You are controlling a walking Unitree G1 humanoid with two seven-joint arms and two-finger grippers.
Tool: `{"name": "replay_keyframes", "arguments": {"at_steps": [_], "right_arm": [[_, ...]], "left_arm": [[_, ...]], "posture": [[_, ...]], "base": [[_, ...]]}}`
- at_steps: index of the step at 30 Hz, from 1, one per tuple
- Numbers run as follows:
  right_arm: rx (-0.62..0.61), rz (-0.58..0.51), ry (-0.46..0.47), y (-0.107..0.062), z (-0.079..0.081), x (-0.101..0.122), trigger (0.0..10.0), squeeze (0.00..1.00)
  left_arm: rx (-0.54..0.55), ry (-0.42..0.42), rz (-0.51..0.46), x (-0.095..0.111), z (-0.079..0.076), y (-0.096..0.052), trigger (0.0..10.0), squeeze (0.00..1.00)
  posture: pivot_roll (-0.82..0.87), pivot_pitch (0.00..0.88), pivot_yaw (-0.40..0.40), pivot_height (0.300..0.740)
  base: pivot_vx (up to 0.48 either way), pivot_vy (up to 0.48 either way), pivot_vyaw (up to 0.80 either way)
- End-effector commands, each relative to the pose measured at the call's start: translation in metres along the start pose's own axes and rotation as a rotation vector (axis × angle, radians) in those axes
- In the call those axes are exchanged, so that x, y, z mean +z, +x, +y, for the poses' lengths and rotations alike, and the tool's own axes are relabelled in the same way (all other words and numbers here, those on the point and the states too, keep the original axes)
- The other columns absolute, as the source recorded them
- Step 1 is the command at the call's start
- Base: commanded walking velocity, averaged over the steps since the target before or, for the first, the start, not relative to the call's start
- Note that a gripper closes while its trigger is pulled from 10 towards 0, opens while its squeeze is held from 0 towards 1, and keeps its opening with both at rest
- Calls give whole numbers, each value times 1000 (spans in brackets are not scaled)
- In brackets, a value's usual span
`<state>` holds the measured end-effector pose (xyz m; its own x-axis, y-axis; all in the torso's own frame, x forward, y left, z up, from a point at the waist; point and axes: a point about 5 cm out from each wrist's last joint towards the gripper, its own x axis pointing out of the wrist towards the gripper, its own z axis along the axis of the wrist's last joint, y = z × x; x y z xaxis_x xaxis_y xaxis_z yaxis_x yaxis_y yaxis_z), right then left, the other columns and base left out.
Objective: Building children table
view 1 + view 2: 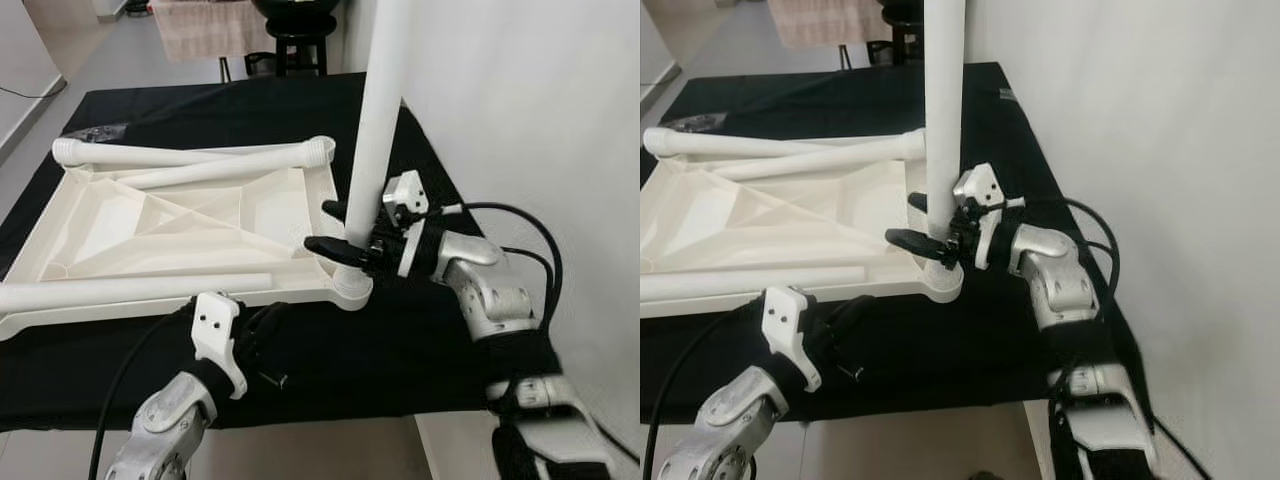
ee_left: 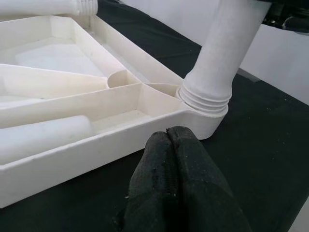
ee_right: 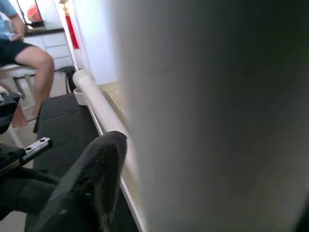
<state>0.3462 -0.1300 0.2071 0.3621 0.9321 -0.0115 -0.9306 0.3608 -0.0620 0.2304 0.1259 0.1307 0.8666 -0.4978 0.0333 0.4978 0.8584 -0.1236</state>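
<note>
right claw [image 1: 338,229] open around the leg, left claw [image 2: 169,145] closed

Tabletop [image 1: 190,215] upside down on black cloth [image 1: 420,350], upright leg [image 1: 378,130] in its near right corner, loose legs [image 1: 200,160] across it

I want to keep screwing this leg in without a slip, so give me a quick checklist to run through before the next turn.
1. Right gripper clamped around the upright leg low down: not yet, open around it.
2. Leg's threaded end seated in the corner socket of the tabletop: ok, some threads exposed.
3. Leg standing straight: leans slightly in the left eye view, so cannot tell.
4. Left gripper, fingers together, bracing the tabletop's near edge: cannot tell, close but contact unclear.
5. Spare legs lying away from the socket: ok.
</note>
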Motion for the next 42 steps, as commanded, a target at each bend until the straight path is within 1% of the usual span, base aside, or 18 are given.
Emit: {"name": "replay_keyframes", "arguments": {"at_steps": [1,9,14,16,19,20,22,23,24,28,34,35,36,37,38,39,41,42], "right_arm": [[84,14,9,6,5,-4,0,0],[8,-10,-25,-4,-4,-4,0,0],[-244,34,11,-12,5,-30,0,0],[-410,102,16,-8,10,-44,0,0],[-448,119,14,-7,10,-47,0,0],[-685,113,136,-4,18,-58,0,0],[-685,113,136,-4,18,-58,0,0],[-791,110,196,2,29,-65,0,0],[-818,118,161,13,40,-64,0,0],[-779,102,98,30,46,-58,0,0],[-778,115,92,29,44,-56,0,0],[-790,123,74,28,41,-53,6784,0],[-790,123,74,28,41,-53,6784,0],[-740,85,70,31,34,-43,10000,725],[-740,85,70,31,34,-43,10000,725],[-606,44,75,36,36,-35,10000,1000],[-396,-5,22,41,42,-20,10000,1000],[-396,-5,22,41,42,-20,10000,1000]], "left_arm": [[1,-11,17,-4,-1,-2,10000,0],[6,-13,15,-3,-1,-3,10000,0],[5,-13,15,-2,0,-3,10000,0],[5,-12,16,-1,1,-4,10000,0],[5,-12,17,-1,1,-4,10000,0],[6,-11,17,-1,2,-4,10000,0],[6,-11,17,-1,2,-4,10000,0],[6,-11,18,-1,2,-4,10000,0],[7,-10,20,-1,3,-4,10000,0],[9,-7,22,-2,4,-3,10000,0],[23,-7,15,-1,5,-2,10000,0],[24,-7,14,-1,5,-2,10000,0],[24,-7,14,-1,5,-2,10000,0],[23,-9,14,-1,5,-2,10000,0],[23,-9,14,-1,5,-2,10000,0],[21,-10,15,-1,5,-1,10000,0],[18,-12,16,-1,4,-1,10000,0],[18,-12,16,-1,4,-1,10000,0]], "posture": [[42,106,-14,740],[38,114,-17,740],[29,133,-15,740],[28,135,-15,740],[28,135,-15,740],[18,141,-7,740],[18,141,-7,740],[21,141,-4,740],[14,134,6,740],[19,127,-7,740],[18,126,-12,740],[19,127,-12,740],[19,127,-12,740],[19,127,-12,740],[19,127,-12,740],[22,128,-12,740],[31,126,-14,740],[31,126,-14,740]], "base": [[0,0,0],[0,0,0],[0,0,0],[0,0,0],[0,0,0],[0,0,0],[0,0,0],[0,0,0],[0,0,0],[0,0,0],[0,0,0],[0,0,0],[0,0,0],[0,0,0],[0,0,0],[0,0,0],[0,0,0],[0,0,0]]}}
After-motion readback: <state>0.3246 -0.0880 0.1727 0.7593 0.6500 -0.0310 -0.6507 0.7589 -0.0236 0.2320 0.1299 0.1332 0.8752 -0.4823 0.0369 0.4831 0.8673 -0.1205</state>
